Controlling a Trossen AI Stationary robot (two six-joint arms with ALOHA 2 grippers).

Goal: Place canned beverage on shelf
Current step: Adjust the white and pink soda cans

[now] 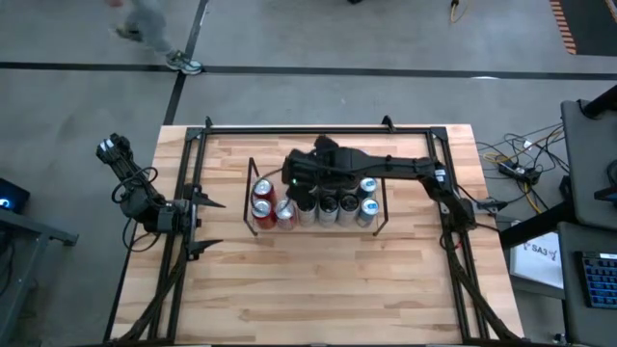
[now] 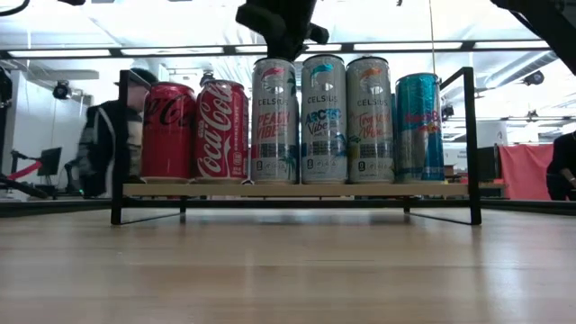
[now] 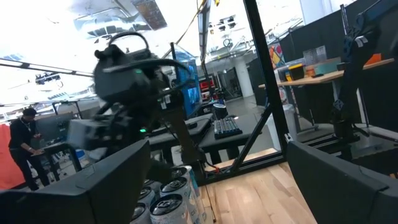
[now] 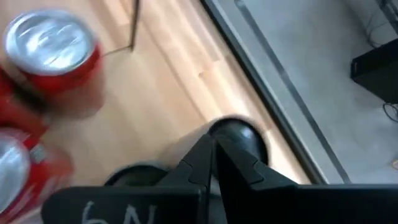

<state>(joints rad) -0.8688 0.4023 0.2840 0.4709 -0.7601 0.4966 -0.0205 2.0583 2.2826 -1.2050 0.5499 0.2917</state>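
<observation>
Two rows of cans (image 2: 301, 120) on shelf (image 2: 297, 191)

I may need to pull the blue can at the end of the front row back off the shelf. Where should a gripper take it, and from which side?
Probably from straight above, pinching the blue can near its top rim front to back. It stands upright at the shelf's end, a silver can close on one side and the wire end frame on the other.

Grey concrete floor (image 1: 318, 39) around the table; ceiling striplights (image 2: 180, 50) overhead
</observation>
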